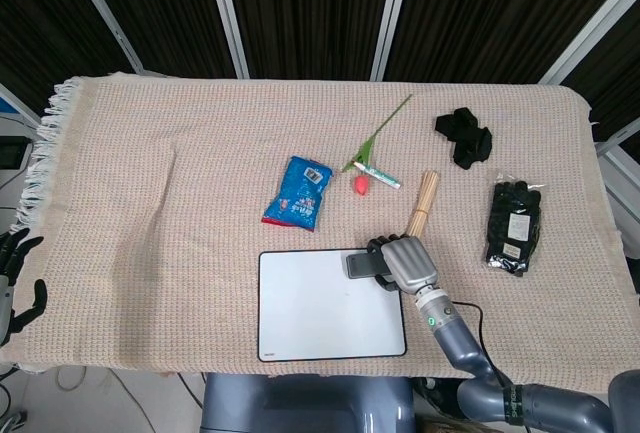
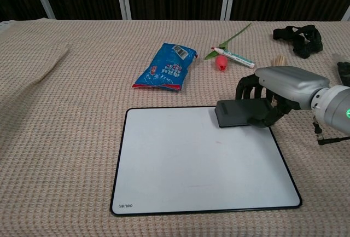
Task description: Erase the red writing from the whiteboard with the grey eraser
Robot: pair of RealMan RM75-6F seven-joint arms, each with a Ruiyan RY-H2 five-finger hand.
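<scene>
Head view: beige woven cloth (image 1: 200, 153) before dark slatted panels (image 1: 300, 3).

On the cloth there is one whiteboard (image 1: 325, 305), at 6 o'clock, and one grey eraser (image 1: 360, 264) on its upper right corner. There is one blue snack packet (image 1: 299, 192), one marker pen (image 1: 379, 175), one artificial flower (image 1: 372, 148) and one bundle of wooden sticks (image 1: 422, 209). At 2 o'clock lies one black strap (image 1: 465, 137), and at 3 o'clock one pack of black gloves (image 1: 514, 226).
</scene>
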